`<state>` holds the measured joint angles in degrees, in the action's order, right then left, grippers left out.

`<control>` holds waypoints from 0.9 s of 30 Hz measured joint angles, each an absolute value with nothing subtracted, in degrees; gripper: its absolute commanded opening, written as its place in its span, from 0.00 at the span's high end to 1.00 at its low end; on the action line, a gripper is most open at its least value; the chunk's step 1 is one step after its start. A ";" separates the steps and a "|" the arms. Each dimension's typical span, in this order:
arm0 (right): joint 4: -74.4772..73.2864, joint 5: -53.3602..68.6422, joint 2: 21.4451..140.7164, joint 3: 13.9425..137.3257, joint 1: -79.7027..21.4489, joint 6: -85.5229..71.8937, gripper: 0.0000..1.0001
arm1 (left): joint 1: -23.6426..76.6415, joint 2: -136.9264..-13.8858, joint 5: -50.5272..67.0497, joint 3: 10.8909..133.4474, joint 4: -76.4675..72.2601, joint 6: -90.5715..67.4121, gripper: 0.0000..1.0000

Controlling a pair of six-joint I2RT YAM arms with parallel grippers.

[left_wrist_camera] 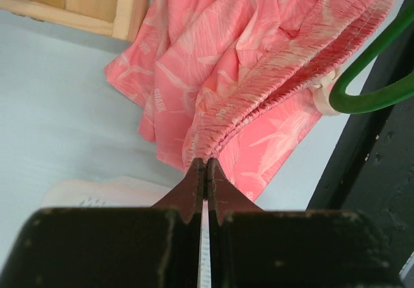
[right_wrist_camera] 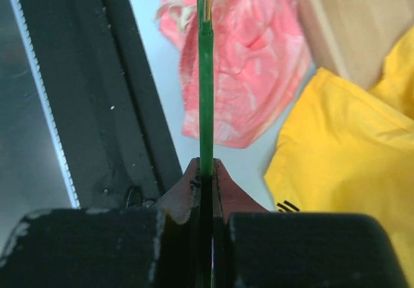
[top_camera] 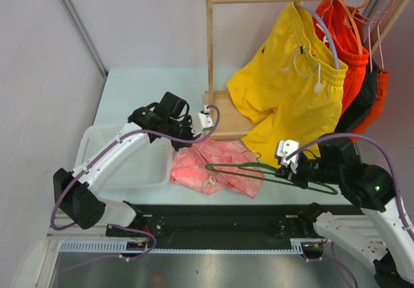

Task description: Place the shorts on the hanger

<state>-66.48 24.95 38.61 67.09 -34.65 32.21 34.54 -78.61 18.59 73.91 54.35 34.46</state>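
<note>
The pink mottled shorts (top_camera: 217, 166) lie crumpled on the pale table in front of the arms. My left gripper (top_camera: 182, 144) is shut on their gathered waistband (left_wrist_camera: 272, 87) at the left end, the fabric bunched at the fingertips (left_wrist_camera: 206, 163). The thin green hanger (top_camera: 259, 171) lies across the shorts and reaches right. My right gripper (top_camera: 291, 170) is shut on the hanger's wire (right_wrist_camera: 206, 94), which runs straight out from the closed jaws over the pink shorts (right_wrist_camera: 249, 61). A curve of the green hanger (left_wrist_camera: 369, 74) shows beside the waistband.
A wooden rack (top_camera: 213, 55) stands behind, its base (left_wrist_camera: 84, 3) close to the shorts. Yellow shorts (top_camera: 291, 87) and orange-red shorts (top_camera: 352, 55) hang from its rail. A white basket (top_camera: 129, 158) sits at the left. A black rail (top_camera: 220, 220) runs along the near edge.
</note>
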 measured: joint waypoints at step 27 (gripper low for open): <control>-71.88 19.59 39.64 66.74 -35.90 32.69 1.00 | 32.69 -79.22 20.18 74.48 54.57 34.59 1.00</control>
<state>-71.88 19.59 39.64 66.74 -35.90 32.69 32.69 -79.22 20.18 74.48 54.57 34.59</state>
